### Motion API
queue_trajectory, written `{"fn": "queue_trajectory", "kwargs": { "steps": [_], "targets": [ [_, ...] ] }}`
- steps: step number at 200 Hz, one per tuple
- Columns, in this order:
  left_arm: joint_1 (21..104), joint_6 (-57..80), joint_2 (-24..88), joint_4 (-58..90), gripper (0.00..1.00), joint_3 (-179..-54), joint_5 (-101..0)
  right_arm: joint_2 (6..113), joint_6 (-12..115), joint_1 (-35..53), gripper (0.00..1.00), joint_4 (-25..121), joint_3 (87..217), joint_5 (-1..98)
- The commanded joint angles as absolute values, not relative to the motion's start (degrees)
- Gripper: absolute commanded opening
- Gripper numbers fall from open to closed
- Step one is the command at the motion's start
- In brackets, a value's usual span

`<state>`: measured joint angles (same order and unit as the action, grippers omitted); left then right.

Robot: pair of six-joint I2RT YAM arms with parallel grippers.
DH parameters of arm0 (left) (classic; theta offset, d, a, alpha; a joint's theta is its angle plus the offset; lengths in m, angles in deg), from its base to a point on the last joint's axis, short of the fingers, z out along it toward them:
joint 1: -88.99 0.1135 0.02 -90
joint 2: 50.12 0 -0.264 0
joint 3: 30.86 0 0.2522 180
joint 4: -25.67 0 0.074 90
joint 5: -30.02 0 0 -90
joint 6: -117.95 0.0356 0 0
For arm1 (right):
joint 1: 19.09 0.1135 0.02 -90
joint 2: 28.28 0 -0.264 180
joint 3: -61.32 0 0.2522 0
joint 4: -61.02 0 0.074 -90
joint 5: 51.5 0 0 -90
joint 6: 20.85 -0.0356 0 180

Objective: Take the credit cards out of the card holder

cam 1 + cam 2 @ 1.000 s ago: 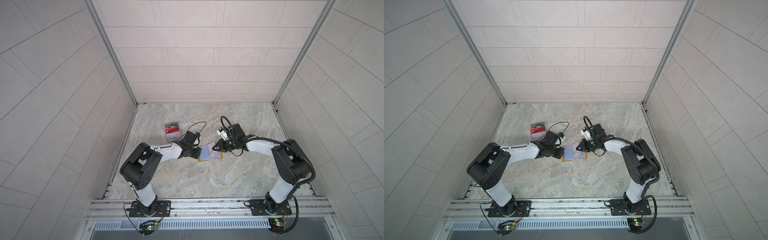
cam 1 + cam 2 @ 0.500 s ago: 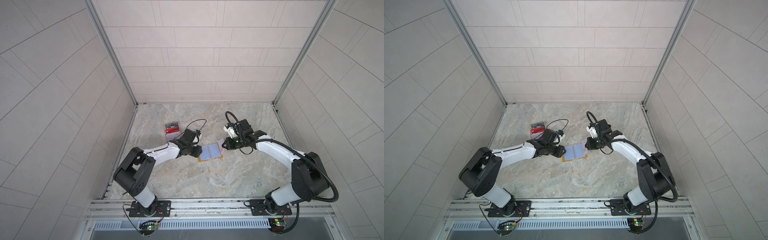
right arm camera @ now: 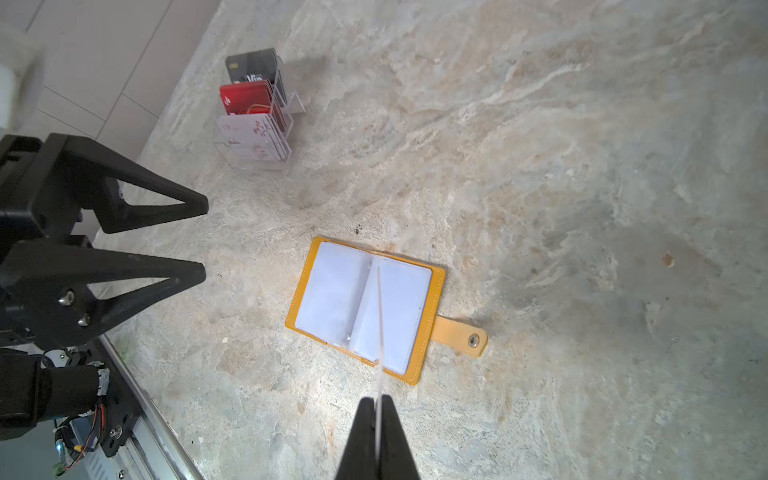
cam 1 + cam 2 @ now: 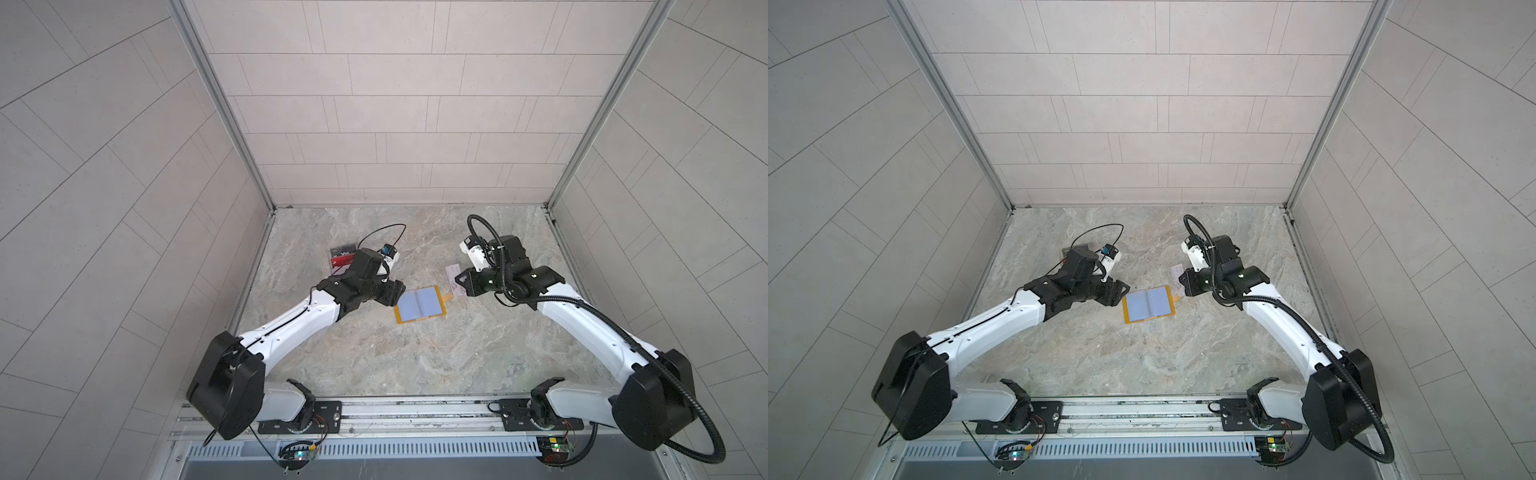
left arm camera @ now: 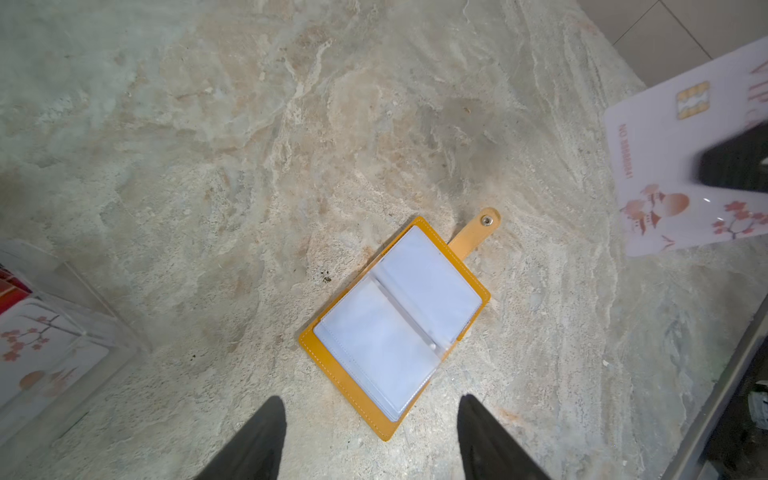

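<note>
The mustard-yellow card holder [image 4: 419, 308] [image 4: 1148, 304] lies open and flat on the marble, its clear sleeves [image 5: 399, 324] showing no card and its snap tab [image 3: 459, 334] sticking out. My right gripper [image 3: 377, 399] [image 4: 459, 283] is shut on a white credit card [image 5: 665, 137] with red marks, held in the air just right of the holder and seen edge-on [image 3: 379, 324] in the right wrist view. My left gripper [image 5: 372, 405] [image 4: 397, 297] hangs open at the holder's left corner, with nothing between its fingers.
A clear tiered stand [image 3: 266, 162] [image 4: 343, 257] stands back left, behind the left arm, holding a dark grey card [image 3: 253, 66], a red card [image 3: 245, 97] and a white card [image 3: 249, 137]. Metal rails edge the marble on both sides.
The left gripper has opened and let go of the holder, drawing back a little. The right gripper has pulled the white card out and carried it right, away from the holder.
</note>
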<state>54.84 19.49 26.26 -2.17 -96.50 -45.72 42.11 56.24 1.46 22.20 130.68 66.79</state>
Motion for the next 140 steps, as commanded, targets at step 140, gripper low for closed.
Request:
{"fn": "queue_trajectory", "kwargs": {
  "steps": [140],
  "targets": [
    [55.8, 32.1, 13.6, -21.0, 0.94, -106.0, -18.3, 38.0, 61.5, 2.1, 0.0, 30.2, 129.9, 101.8]
  ]
}}
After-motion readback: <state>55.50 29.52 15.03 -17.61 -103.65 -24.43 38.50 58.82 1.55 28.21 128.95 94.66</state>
